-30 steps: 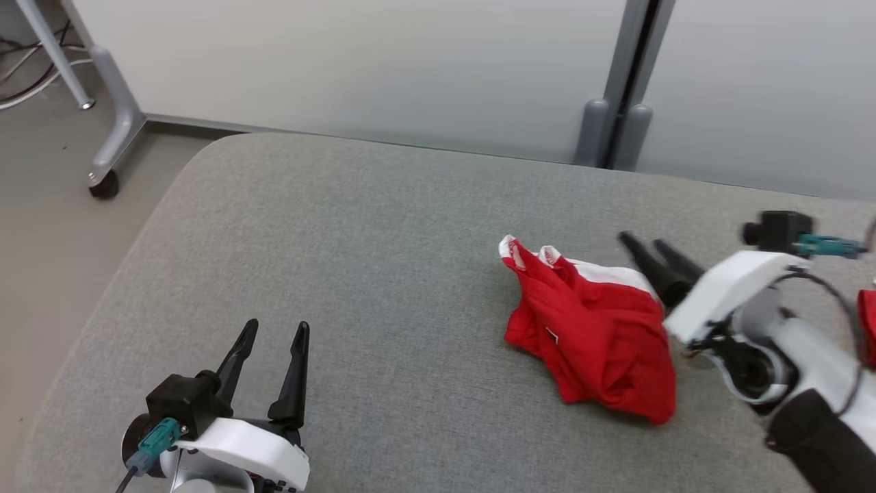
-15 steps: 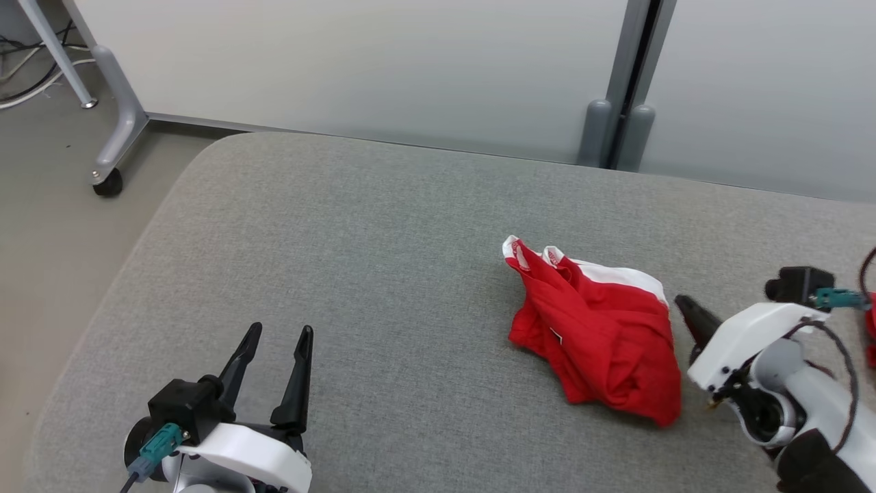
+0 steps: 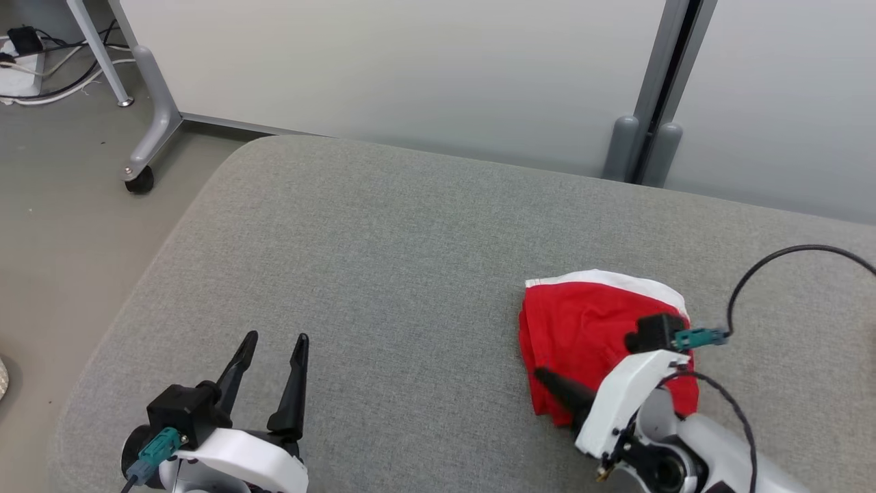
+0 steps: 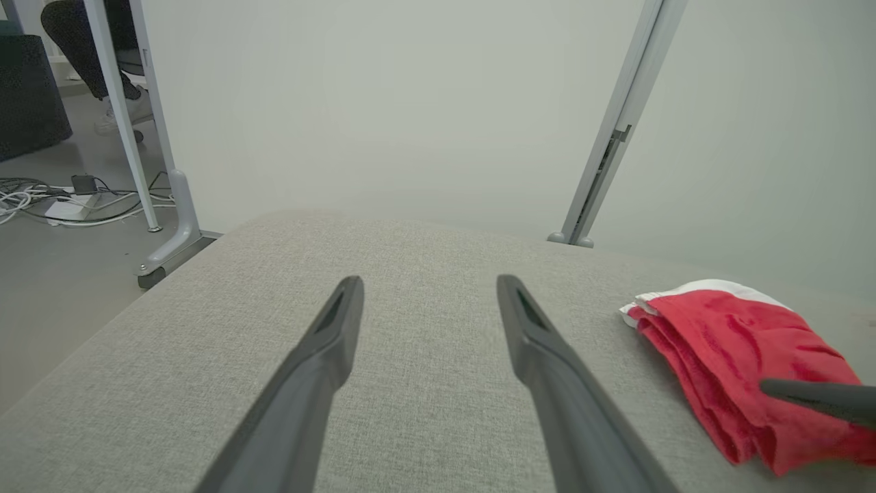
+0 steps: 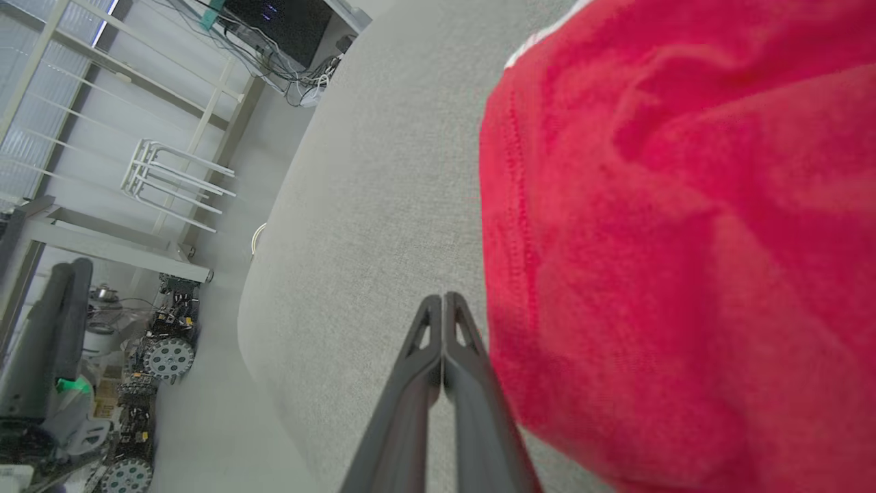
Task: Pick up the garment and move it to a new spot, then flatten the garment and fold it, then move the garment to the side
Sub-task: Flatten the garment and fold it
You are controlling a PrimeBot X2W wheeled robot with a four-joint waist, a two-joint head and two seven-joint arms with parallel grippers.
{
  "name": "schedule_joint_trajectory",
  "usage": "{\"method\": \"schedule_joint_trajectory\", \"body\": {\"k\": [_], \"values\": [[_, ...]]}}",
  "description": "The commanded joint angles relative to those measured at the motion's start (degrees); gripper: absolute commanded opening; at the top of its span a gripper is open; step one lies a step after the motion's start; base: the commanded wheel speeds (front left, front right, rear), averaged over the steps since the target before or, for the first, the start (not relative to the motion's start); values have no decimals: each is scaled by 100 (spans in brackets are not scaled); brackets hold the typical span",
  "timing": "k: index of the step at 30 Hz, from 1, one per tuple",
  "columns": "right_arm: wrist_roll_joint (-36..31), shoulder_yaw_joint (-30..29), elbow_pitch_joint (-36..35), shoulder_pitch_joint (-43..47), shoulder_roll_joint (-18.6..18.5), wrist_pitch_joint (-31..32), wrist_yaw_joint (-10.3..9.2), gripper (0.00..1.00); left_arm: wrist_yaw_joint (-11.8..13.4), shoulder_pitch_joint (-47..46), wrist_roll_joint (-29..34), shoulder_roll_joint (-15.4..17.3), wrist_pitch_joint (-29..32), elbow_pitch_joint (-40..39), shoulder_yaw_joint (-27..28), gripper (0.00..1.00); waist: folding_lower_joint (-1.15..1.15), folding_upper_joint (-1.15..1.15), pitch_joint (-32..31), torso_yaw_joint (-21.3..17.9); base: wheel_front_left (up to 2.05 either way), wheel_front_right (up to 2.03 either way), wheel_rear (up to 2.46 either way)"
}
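The right gripper (image 3: 542,374) has swung from the garment's far right side to its near left corner, and its fingers, spread a second ago, are now pressed together with nothing between them; the head camera has shifted too. The red garment (image 3: 588,322) has lost the flap that pointed up-left and lies as a compact bundle, white band along its far edge, on the right half of the grey cushion (image 3: 383,260). In the right wrist view the closed gripper (image 5: 443,296) lies just beside the garment's stitched edge (image 5: 684,239), not pinching it. The left gripper (image 3: 275,337) hovers at the near left with its fingers wide apart and empty; its own view (image 4: 430,284) shows the garment (image 4: 725,342) well off to the right. Broad bare fabric stretches between them. The cushion's far-left corner is rounded, and its left edge drops to a grey floor. A pale partition (image 3: 410,68) runs along the far edge, with a caster leg (image 3: 140,179) and cables (image 3: 41,61) at the far left.
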Motion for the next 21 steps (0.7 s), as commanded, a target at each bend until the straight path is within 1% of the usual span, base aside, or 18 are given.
{"method": "schedule_joint_trajectory", "body": {"k": [1,3,7,13,16,17,18,19,20,21], "values": [[38,115,-150,112,54,71,4,0,25,48,-18,14,-5,9,4,100,0,0,-15,-21,0,0,0],[70,241,-430,146,84,84,4,0,32,45,-28,21,-3,0,7,100,0,0,-24,-55,0,0,0],[-43,328,-911,143,-73,-198,3,0,70,74,-39,55,-11,-45,55,100,0,0,-52,-185,0,0,0],[-450,184,-1549,38,-571,-832,4,0,142,166,-3,97,-32,-190,159,100,0,0,-175,-538,0,0,0],[-744,-7,-1743,28,-909,-1117,3,0,175,232,29,118,-44,-275,211,100,0,0,-250,-742,0,0,0],[-862,-112,-1806,41,-1010,-1222,4,12,184,234,40,124,-41,-316,233,100,0,0,-263,-808,0,0,0],[-1012,-238,-1828,49,-1119,-1346,3,33,195,244,50,135,-45,-355,262,100,0,0,-274,-876,0,0,0],[-1165,-366,-1843,67,-1219,-1466,3,61,199,264,60,143,-48,-392,296,100,0,0,-284,-942,0,0,0],[-1316,-527,-1898,87,-1288,-1619,4,100,227,295,79,144,-46,-436,324,100,0,0,-290,-1007,0,0,0],[-1464,-735,-1966,113,-1333,-1842,4,100,239,323,100,147,-49,-484,357,100,0,0,-292,-1067,0,0,0]]}}
